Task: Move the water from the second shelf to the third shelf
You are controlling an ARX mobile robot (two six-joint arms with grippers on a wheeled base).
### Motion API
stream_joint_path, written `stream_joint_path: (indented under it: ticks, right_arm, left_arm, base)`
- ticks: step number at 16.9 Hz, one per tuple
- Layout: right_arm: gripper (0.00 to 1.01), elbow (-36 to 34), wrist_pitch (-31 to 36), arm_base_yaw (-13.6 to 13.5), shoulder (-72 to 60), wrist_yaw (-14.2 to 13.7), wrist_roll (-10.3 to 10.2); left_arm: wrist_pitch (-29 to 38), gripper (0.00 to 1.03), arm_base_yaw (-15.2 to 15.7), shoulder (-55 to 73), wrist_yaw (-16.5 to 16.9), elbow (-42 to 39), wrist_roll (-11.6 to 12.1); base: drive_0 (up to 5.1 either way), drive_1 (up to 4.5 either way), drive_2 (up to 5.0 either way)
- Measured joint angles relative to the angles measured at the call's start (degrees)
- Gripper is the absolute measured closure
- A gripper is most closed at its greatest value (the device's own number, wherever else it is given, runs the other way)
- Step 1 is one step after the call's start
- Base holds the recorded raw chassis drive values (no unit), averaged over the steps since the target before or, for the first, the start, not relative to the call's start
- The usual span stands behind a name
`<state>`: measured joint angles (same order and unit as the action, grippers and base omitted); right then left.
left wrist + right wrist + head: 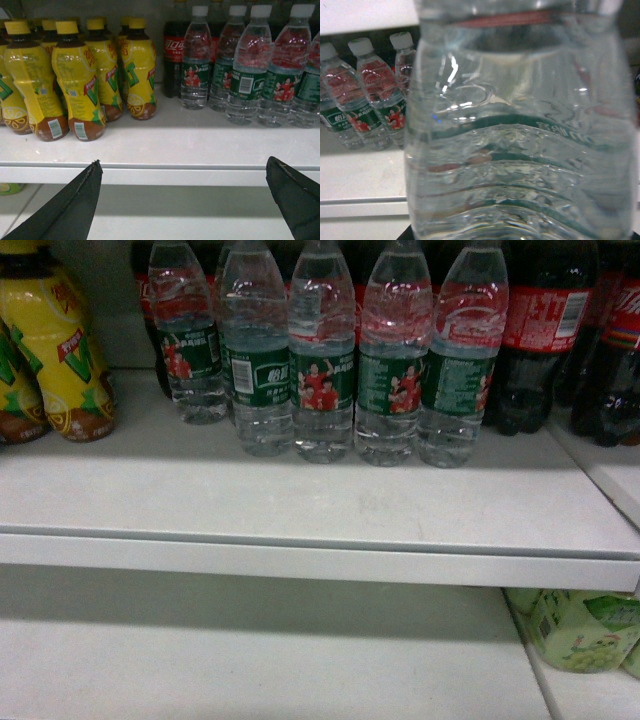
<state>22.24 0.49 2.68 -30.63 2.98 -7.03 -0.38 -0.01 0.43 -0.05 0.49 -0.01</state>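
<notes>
A clear ribbed water bottle (pixel 520 140) with a green label band fills the right wrist view, close to the camera and in front of the white shelf edge (pixel 360 205). My right gripper is shut on it; only a dark sliver of each finger (pixel 403 235) shows. A row of several more water bottles (pixel 322 360) stands on the upper shelf (pixel 300 505) in the head view. My left gripper (pixel 183 164) hangs open and holds nothing, level with the shelf's front lip (pixel 180 175). Neither gripper appears in the head view.
Yellow-wrapped tea bottles (pixel 75 80) crowd the shelf's left side. Dark cola bottles (pixel 545 330) stand to the right of and behind the water. Below lies a lower shelf (pixel 250 660) with light green bottles (pixel 575 630) at its right end.
</notes>
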Motion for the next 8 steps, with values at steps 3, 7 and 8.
stream_joint_path:
  ticks: [3,7,8]
  right_arm:
    - [0.58,-0.04,0.04,0.00,0.00,0.00,0.00]
    - [0.58,-0.07,0.15,0.00,0.00,0.07,-0.02]
    - [0.58,-0.09,0.15,0.00,0.00,0.04,-0.07]
  left_arm:
    - [0.11,0.05,0.00,0.00,-0.09,0.00,0.00]
    - [0.20,0.05,0.00,0.00,-0.07,0.00,0.00]
    - [0.17,0.05,0.00,0.00,0.13,0.00,0.04]
  base:
    - [0.0,0.00,0.0]
    - [0.0,0.00,0.0]
    - [0.0,0.00,0.0]
